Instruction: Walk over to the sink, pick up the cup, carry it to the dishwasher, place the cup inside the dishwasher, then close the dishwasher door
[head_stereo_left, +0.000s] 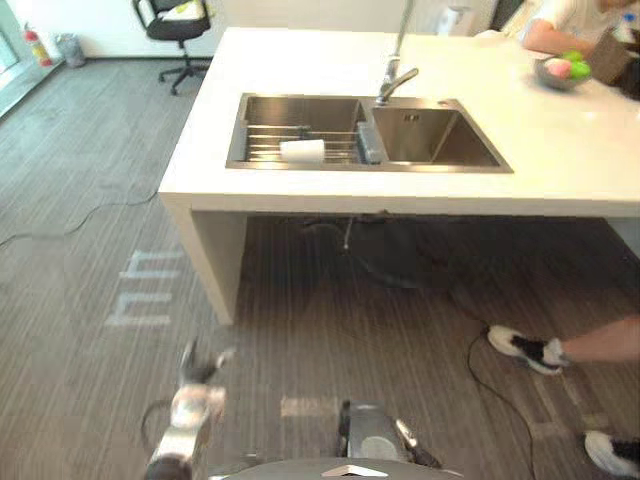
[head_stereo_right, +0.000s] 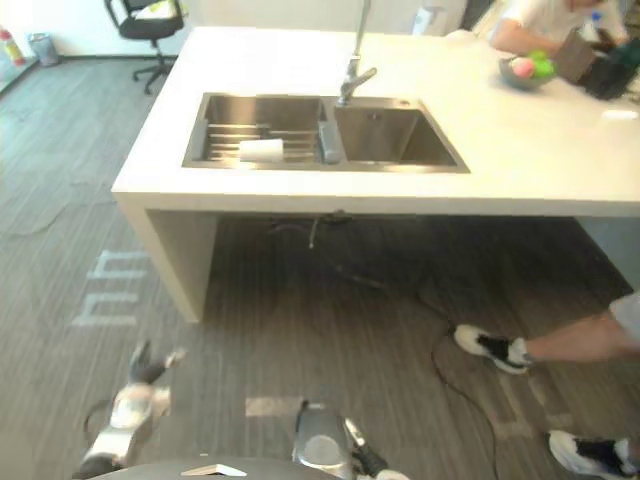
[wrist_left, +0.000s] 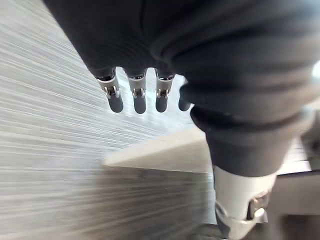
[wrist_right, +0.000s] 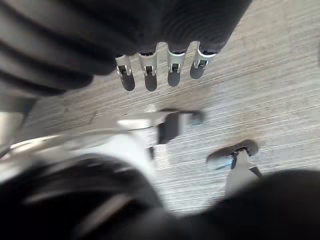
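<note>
Cup (head_stereo_left: 302, 150) lies on its side on the rack (head_stereo_left: 268, 135) in the sink (head_stereo_left: 370, 168), left basin; probably light, stiff, slick, so wrap its body; left hand (wrist_left: 139, 100) and right hand (wrist_right: 150, 75) hang relaxed, empty.

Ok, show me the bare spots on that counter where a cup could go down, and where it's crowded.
Bare: the counter behind the sink, left of the faucet; and the wide stretch between the right basin and the fruit bowl. Crowded: the left basin, holding a rack and the cup, and the far right corner by a person's arm.
</note>
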